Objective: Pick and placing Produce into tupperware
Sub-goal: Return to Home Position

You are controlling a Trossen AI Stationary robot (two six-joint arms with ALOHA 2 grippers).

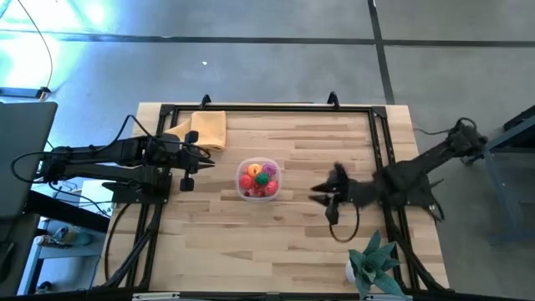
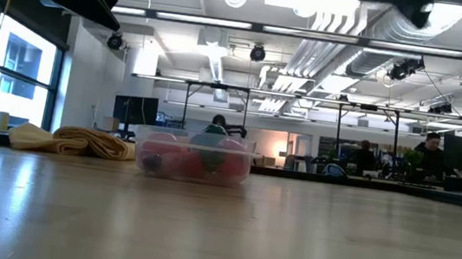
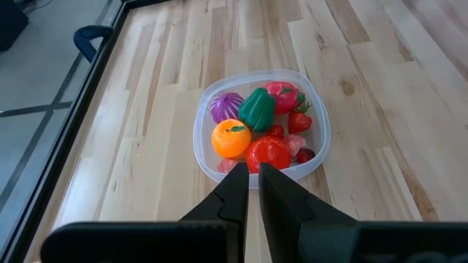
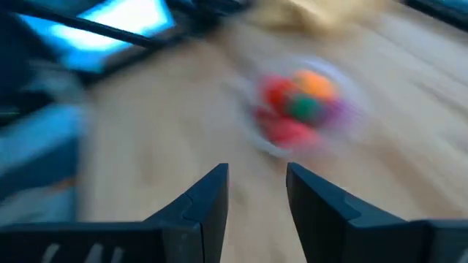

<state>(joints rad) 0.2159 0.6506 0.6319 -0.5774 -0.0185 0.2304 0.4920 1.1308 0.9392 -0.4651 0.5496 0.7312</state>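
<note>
The clear tupperware (image 1: 257,179) stands at the middle of the wooden table, its base on the tabletop. It holds the produce (image 3: 259,124): an orange, a green pepper, a purple piece, a red tomato and small red and pink ones. My left gripper (image 3: 252,169) hovers shut, to the left of the tub (image 3: 205,109), pointing at it and touching nothing. My right gripper (image 4: 256,172) is up in the air to the tub's right (image 1: 322,194), open, with nothing between its fingers. The tub also shows, blurred, in the right wrist view (image 4: 300,109) and from the side in the low view (image 2: 193,156).
A folded yellow-orange cloth (image 1: 209,127) lies at the far left of the table. A spiky teal potted plant (image 1: 372,263) stands at the near right corner. A black frame rail (image 1: 267,109) runs around the table's edges. People sit in the room beyond (image 2: 430,143).
</note>
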